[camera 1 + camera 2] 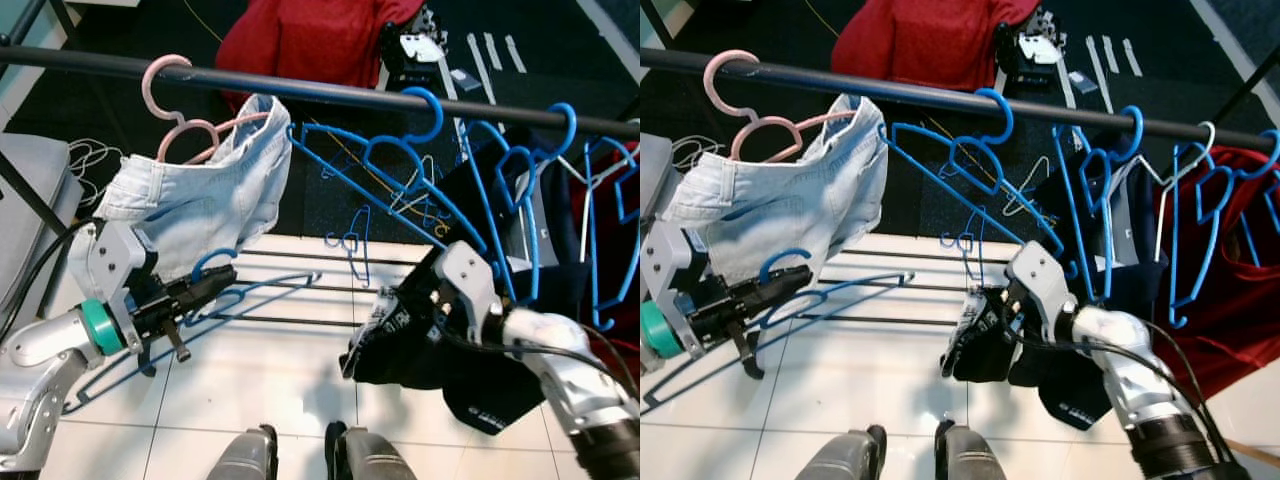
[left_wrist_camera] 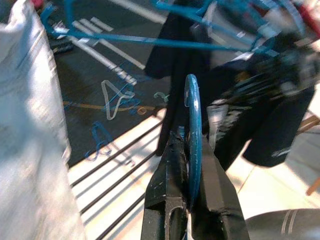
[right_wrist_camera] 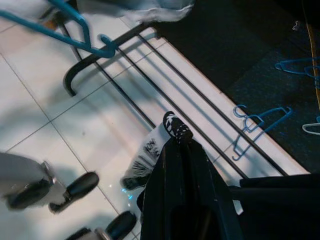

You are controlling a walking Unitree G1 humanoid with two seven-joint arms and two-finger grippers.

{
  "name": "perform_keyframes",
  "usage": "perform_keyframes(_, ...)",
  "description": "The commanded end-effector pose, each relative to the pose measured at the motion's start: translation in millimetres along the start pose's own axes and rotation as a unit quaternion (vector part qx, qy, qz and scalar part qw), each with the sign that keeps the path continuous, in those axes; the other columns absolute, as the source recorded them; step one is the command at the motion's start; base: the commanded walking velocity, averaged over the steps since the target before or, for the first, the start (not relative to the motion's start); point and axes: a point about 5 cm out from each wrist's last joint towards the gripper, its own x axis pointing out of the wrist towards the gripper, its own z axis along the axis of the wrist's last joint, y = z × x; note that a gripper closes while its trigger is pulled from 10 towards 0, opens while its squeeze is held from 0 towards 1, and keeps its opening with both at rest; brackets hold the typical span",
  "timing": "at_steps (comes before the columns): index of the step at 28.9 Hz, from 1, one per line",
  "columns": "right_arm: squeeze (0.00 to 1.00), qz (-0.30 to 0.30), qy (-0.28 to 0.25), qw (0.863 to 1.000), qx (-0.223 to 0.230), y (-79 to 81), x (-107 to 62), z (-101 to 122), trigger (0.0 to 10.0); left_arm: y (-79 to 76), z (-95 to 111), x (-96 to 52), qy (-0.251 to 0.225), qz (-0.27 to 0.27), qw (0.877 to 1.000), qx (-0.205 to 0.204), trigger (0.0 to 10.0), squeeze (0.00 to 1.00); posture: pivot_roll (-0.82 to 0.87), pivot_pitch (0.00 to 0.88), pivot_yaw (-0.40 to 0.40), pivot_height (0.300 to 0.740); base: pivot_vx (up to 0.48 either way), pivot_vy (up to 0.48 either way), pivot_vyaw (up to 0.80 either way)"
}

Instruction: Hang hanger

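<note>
While the head views show the left gripper low beneath the clothes rail, beside the hanging denim shorts, the left wrist view shows its jaws pinching the blue hanger just under its hook, and the right gripper is clamped on a black garment.

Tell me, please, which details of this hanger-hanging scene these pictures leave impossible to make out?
- Left tool: shut on the blue hanger; the hanger's lower frame runs behind the arm in the left eye view.
- Right tool: it grips a dark garment; the fabric covers the fingertips, so what kind of garment it is stays unclear.
- White print on that garment: too small to read.
- Rail: both ends cut off by the picture edges.
</note>
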Motion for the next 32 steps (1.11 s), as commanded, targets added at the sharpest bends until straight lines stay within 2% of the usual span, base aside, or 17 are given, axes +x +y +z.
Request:
perform_keyframes(1, 0.0, -0.011, 0.002, 1.0, 0.013, -2.6, -1.5, -5.2, 10.0, -7.3, -2.3, 2.0, 0.002, -0.022, 1.0, -0.01, 10.0, 0.0, -0.06, 0.148, -0.022, 0.74, 0.0, 0.0, 0.0)
perform_keyframes(3, 0.0, -0.025, -0.041, 0.999, 0.024, -2.7, 18.1, 12.4, 10.0, -26.3, -11.9, 11.2, 0.008, -0.056, 0.998, -0.029, 10.0, 0.0, -0.06, 0.143, -0.019, 0.74, 0.0, 0.0, 0.0)
perform_keyframes(6, 0.0, -0.02, -0.06, 0.998, 0.026, -0.1, 27.6, 21.4, 10.0, -34.9, -16.5, 16.9, 0.009, -0.069, 0.997, -0.037, 10.0, 0.0, -0.06, 0.139, -0.019, 0.74, 0.0, 0.0, 0.0)
perform_keyframes(12, 0.0, -0.015, -0.066, 0.997, 0.027, 1.6, 30.5, 24.2, 10.0, -36.8, -17.8, 18.6, 0.01, -0.071, 0.997, -0.04, 10.0, 0.0, -0.06, 0.139, -0.019, 0.74, 0.0, 0.0, 0.0)
perform_keyframes(15, 0.0, 0.028, -0.09, 0.995, 0.018, 14.8, 37.1, 40.4, 10.0, -37.6, -25.9, 27.9, 0.017, -0.047, 0.998, -0.028, 10.0, 0.0, -0.06, 0.136, -0.023, 0.74, 0.0, 0.0, 0.0)
perform_keyframes(17, 0.0, 0.051, -0.094, 0.994, 0.009, 20.3, 35.0, 44.0, 10.0, -32.5, -28.4, 31.8, 0.019, -0.014, 1.0, -0.013, 10.0, 0.0, -0.06, 0.136, -0.027, 0.74, 0.0, 0.0, 0.0)
perform_keyframes(22, 0.0, 0.082, -0.064, 0.994, -0.025, 24.5, 23.3, 30.9, 10.0, -26.8, -27.2, 27.3, 0.023, 0.003, 1.0, 0.002, 10.0, 0.0, -0.06, 0.136, -0.03, 0.74, 0.0, 0.0, 0.0)
perform_keyframes(27, 0.0, 0.106, -0.05, 0.993, -0.025, 28.3, 13.1, 22.8, 10.0, -17.6, -25.6, 23.0, 0.026, 0.028, 0.999, 0.014, 10.0, 0.0, -0.06, 0.139, -0.029, 0.74, 0.0, 0.0, 0.0)
perform_keyframes(32, 0.0, 0.121, -0.045, 0.991, -0.031, 31.5, 9.4, 22.2, 10.0, -17.0, -26.0, 23.3, 0.027, 0.027, 0.999, 0.016, 10.0, 0.0, -0.07, 0.138, -0.027, 0.74, 0.0, 0.0, 0.0)
